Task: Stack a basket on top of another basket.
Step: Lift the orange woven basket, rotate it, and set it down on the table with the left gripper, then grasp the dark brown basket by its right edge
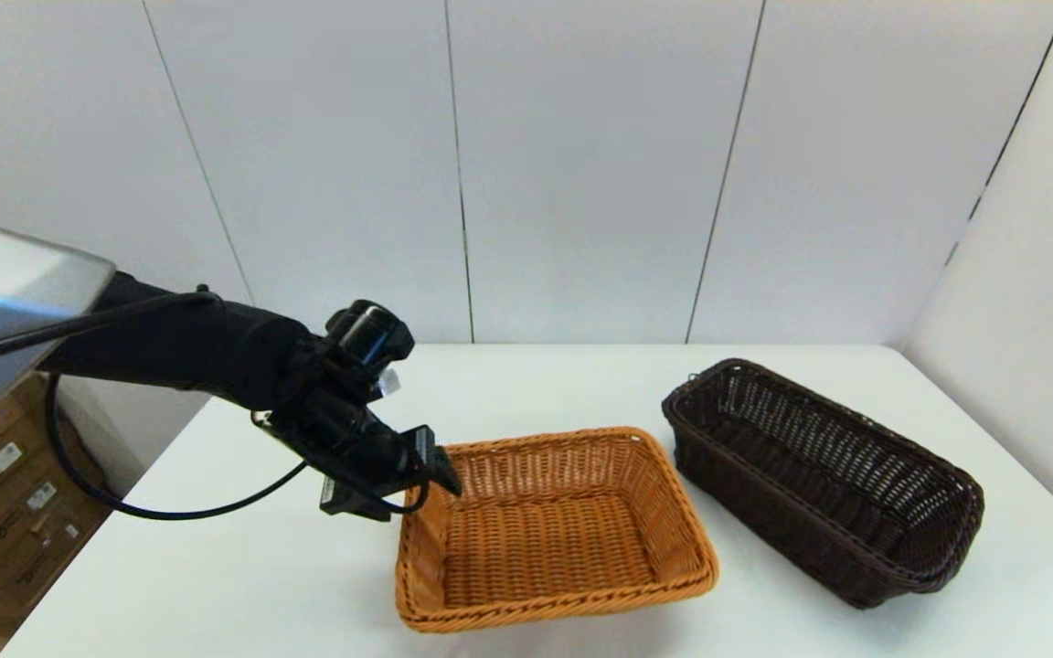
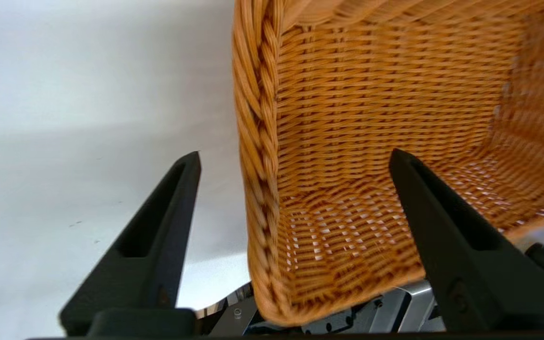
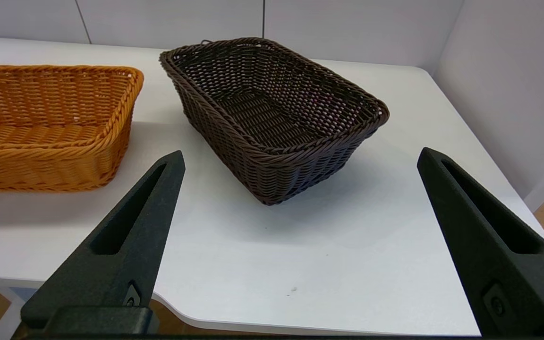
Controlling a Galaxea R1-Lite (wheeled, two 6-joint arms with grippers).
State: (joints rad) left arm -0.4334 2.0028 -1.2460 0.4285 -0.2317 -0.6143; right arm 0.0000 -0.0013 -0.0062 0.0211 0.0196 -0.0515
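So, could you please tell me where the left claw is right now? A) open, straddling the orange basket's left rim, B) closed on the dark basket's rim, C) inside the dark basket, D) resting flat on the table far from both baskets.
A: the left claw is open, one finger outside and one inside the orange basket's braided rim; the dark basket stands untouched.

The orange-tan basket (image 1: 552, 530) is woven of glossy wicker-like strands, with a thick braided rim. The dark brown basket (image 1: 824, 477) is made of a similar weave, more open at the sides. A smooth, matt white surface is shown by the desk (image 1: 243, 567), and matt black plastic by the left tool (image 1: 440, 471).
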